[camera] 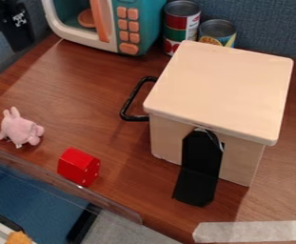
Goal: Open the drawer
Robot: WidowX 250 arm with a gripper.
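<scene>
A pale wooden box [220, 88] with a flat lid stands right of centre on the table. On its left side is a black looped handle [130, 101], and the drawer front behind it is mostly hidden by the lid. The black gripper [15, 31] is in the upper left corner, left of the toy microwave, well apart from the handle. I cannot make out how its fingers stand.
A toy microwave [142, 28] and two cans [182, 21] stand at the back. A pink plush toy [20, 127] and a red block [78, 167] lie at the left near a clear edge panel [121, 213]. A black flap [200, 167] hangs from the box's front.
</scene>
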